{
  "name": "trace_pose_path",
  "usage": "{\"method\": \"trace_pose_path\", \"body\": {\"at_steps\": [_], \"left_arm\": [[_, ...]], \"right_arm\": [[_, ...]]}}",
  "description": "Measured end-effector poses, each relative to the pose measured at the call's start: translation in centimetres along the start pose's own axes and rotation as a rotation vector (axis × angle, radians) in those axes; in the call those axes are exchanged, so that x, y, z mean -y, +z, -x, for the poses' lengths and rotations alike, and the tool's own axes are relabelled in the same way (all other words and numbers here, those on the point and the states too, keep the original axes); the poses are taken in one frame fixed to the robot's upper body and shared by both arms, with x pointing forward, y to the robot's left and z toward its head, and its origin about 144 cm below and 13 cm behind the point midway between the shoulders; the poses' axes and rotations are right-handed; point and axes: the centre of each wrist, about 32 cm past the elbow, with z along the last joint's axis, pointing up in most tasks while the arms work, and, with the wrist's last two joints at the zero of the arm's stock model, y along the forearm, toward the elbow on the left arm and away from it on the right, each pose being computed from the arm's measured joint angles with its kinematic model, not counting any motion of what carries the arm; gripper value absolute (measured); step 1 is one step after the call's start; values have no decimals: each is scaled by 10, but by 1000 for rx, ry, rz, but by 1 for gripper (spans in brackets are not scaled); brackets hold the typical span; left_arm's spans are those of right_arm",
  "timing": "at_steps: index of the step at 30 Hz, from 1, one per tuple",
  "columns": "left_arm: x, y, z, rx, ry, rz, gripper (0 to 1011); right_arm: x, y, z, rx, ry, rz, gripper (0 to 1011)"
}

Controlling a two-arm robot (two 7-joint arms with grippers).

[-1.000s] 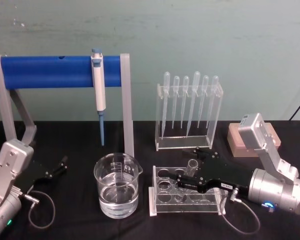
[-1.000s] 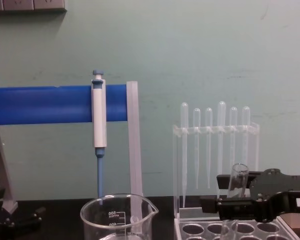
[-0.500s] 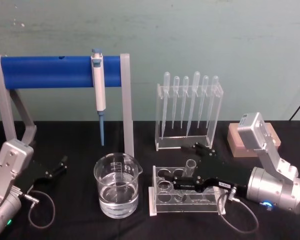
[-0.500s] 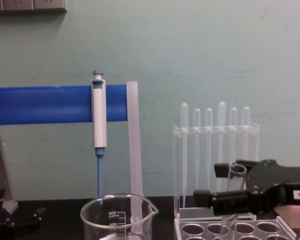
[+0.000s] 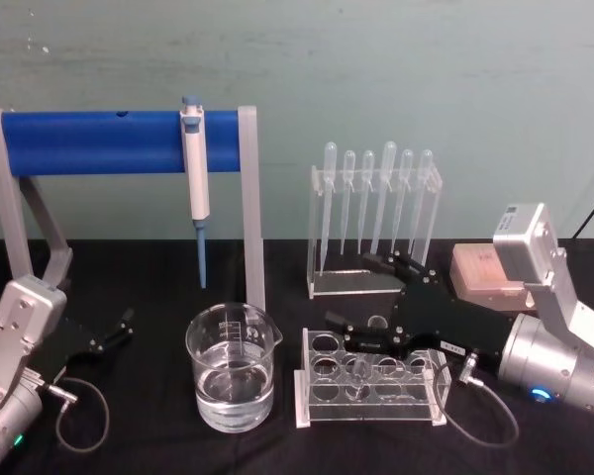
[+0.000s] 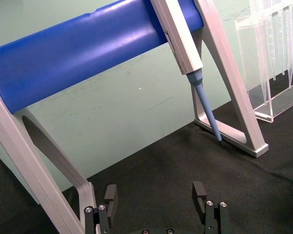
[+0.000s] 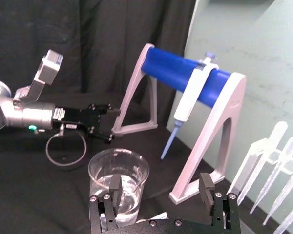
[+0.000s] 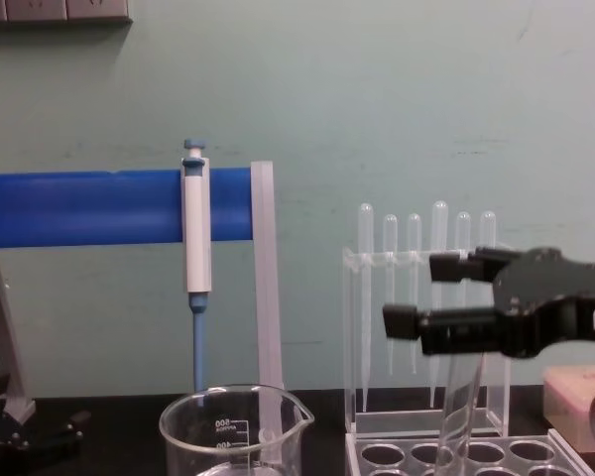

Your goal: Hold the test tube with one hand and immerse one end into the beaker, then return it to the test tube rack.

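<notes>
The test tube point(image 5: 361, 364) point(image 8: 460, 407) stands tilted in the clear multi-hole rack point(image 5: 371, 394) point(image 8: 397, 454), with its top hidden behind a finger of my right gripper. My right gripper point(image 5: 354, 290) point(image 8: 426, 295) point(image 7: 160, 187) hovers over the rack, open wide, with nothing between its fingertips. The beaker point(image 5: 232, 366) point(image 8: 233, 431) point(image 7: 118, 175), partly filled with clear liquid, sits on the black table left of the rack. At the table's left side my left gripper point(image 5: 119, 330) point(image 6: 155, 195) rests parked and open.
A blue-barred stand point(image 5: 119, 142) holding a blue-and-white pipettor point(image 5: 195, 168) rises behind the beaker. Behind the tube rack is a clear holder of thin pipettes point(image 5: 376, 218). A pink box point(image 5: 485, 267) lies at the far right.
My right gripper has opened and let go of the test tube. It has risen, leaving the tube leaning in the rack.
</notes>
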Motion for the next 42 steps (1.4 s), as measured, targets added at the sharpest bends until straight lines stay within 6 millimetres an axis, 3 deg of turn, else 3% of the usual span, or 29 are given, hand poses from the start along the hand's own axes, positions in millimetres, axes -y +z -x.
{"method": "trace_pose_path", "body": {"at_steps": [9, 15, 21, 29, 42], "left_arm": [[0, 0, 0, 0, 0, 0, 1000], [0, 0, 0, 0, 0, 0, 1000], [0, 0, 0, 0, 0, 0, 1000], [0, 0, 0, 0, 0, 0, 1000], [0, 0, 0, 0, 0, 0, 1000]], "right_arm": [[14, 4, 8, 15, -135, -59, 1002], [28, -5, 17, 5, -325, -98, 1002], [36, -19, 29, -29, -548, -31, 1002], [28, -41, 39, -75, -704, 115, 1002], [12, -61, 40, -106, -741, 171, 1002]]}}
